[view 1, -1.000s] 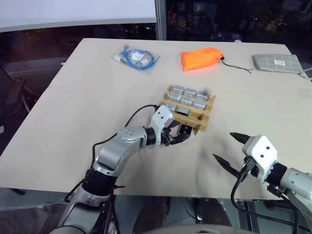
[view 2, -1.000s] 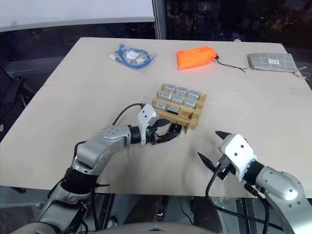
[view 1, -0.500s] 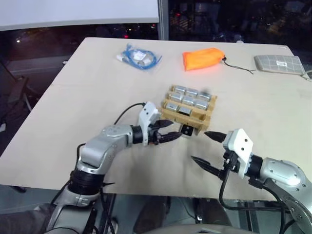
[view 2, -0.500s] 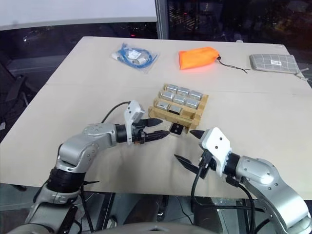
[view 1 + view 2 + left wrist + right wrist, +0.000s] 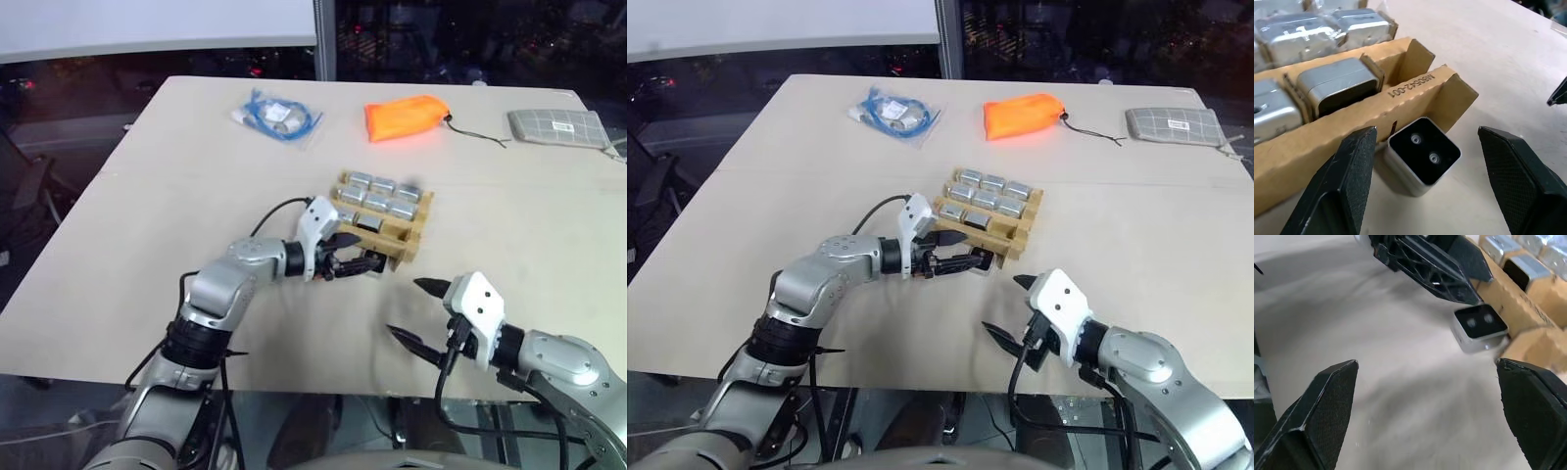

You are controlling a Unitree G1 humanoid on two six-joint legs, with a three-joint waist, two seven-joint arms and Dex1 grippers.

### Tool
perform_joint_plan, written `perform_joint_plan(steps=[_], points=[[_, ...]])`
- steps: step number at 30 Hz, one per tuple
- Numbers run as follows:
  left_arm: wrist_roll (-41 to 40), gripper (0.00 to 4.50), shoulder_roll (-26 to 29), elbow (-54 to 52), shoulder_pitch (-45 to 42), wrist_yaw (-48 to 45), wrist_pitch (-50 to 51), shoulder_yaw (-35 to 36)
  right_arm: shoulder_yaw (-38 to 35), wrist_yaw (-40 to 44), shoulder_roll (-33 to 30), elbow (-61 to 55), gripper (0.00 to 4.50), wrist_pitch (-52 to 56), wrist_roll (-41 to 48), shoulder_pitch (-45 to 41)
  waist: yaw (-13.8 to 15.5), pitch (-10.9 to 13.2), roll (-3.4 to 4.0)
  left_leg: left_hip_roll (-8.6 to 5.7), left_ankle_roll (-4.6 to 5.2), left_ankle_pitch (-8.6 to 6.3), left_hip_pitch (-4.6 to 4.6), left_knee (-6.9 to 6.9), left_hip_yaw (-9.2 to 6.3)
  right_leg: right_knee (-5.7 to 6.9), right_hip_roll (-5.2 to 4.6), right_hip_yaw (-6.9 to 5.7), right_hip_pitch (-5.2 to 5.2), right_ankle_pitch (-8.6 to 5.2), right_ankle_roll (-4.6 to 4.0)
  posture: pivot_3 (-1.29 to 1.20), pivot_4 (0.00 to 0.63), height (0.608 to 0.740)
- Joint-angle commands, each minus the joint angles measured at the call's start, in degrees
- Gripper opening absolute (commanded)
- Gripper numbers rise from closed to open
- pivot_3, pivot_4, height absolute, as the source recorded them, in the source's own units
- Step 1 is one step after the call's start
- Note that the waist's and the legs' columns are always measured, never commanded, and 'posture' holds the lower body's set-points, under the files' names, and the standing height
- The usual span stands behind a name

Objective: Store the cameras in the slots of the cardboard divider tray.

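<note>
**A:** Cardboard is soft stuff, and that is the risk here. The last camera [image 5: 1422, 161] sits on the table [image 5: 196, 176] just outside the divider tray [image 5: 1415, 98], touching its outer wall, black face up. The left gripper [image 5: 1425, 191] straddles it with fingers apart, not clamped on anything. If one finger comes down on the wall instead of beside the camera, it could crush the strip or shove the whole tray.

**B:** And the tray is light, so a push would likely slide it along with the cameras already seated in its slots. One corner slot right beside the loose camera looks empty.

**A:** That seems the likely target. A tilted grasp could leave the camera catching on the slot's edge rather than dropping in.

**B:** What about the right gripper [image 5: 1014, 318]?

**A:** Wide open, holding nothing, hovering near the table's front edge and pointed toward the same camera. If both close in together, their fingers could collide.

**B:** Anything else nearby?

**A:** An orange pouch [image 5: 404, 117], a bagged blue cable [image 5: 274, 115] and a grey gridded pouch [image 5: 556, 125] lie well apart at the far side, out of the way.
</note>
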Motion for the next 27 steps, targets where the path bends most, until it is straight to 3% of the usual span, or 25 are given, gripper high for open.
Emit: perform_joint_plan(steps=[1, 7, 15, 27], points=[[0.11, 3.42, -0.03, -0.18, -1.89, -1.03, 0.41, -0.40, -0.19, -0.81, 0.43, -2.58, 4.50, -1.33, -0.61, 0.42, 0.01, 0.00, 0.00, 0.00, 0.00, 0.00, 0.00, 0.00, 0.00, 0.00, 0.00, 0.00, 0.00, 0.00, 0.00, 0.00, 0.150, 0.740], [0.99, 3.42, 0.65, -3.99, -1.03, 0.86, 5.34, -2.60, 0.63, -1.05, 0.95, -1.87, 4.50, -1.71, -1.61, 0.05, -0.03, 0.00, 0.00, 0.00, 0.00, 0.00, 0.00, 0.00, -0.01, 0.00, 0.01, -0.01, 0.00, 0.00, 0.00, 0.00, 0.150, 0.740], [6.75, 3.42, -4.30, -4.48, -1.42, 11.73, 10.85, -5.53, -1.41, -1.24, -0.16, -3.46, 4.50, -0.67, -1.34, 1.31, 0.20, -0.03, -0.02, -0.01, 0.01, 0.00, 0.02, 0.06, -0.05, 0.00, -0.01, -0.06, 0.04, 0.00, 0.01, 0.00, 0.150, 0.740], [11.26, 3.42, -4.14, -4.14, -0.83, 13.89, 11.02, -8.96, -2.12, -3.14, -0.25, -5.83, 4.50, 0.22, -1.79, 3.54, 0.17, -0.20, -0.02, -0.01, 0.00, -0.01, 0.45, 0.18, -0.08, -0.03, -0.01, -0.10, 0.58, -0.13, 0.23, 0.00, 0.150, 0.740]])
